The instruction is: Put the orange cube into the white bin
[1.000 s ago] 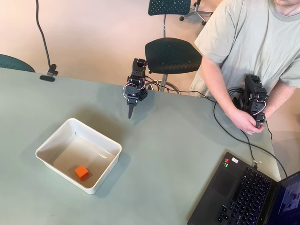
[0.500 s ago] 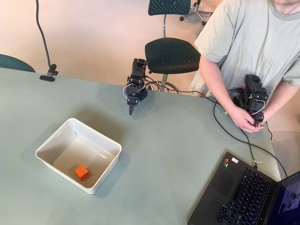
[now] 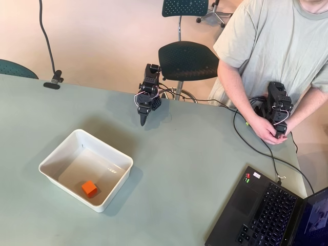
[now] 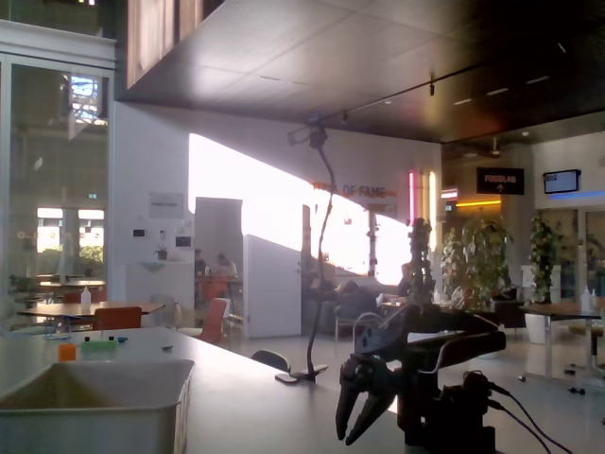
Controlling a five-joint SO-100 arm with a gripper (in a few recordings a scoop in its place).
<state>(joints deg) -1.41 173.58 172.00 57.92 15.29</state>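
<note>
The orange cube (image 3: 89,188) lies on the floor of the white bin (image 3: 84,164), near its front corner, in the overhead view. The bin stands on the left part of the table. My gripper (image 3: 143,123) hangs tip down near the table's far edge, slightly to the right of the bin and apart from it, with its fingers together and nothing between them. In the fixed view the gripper (image 4: 344,439) is a dark claw pointing down beside the arm's base, and the bin (image 4: 95,411) sits at the lower left with its inside hidden.
An open laptop (image 3: 271,210) fills the table's front right corner, with a black cable (image 3: 246,138) running across to it. A person sits behind the right edge. A clamped gooseneck (image 3: 54,81) stands at the far left edge. A black chair (image 3: 188,60) is behind the arm.
The gripper's tip has drawn back slightly toward the arm's base. The cube and the bin have not moved.
</note>
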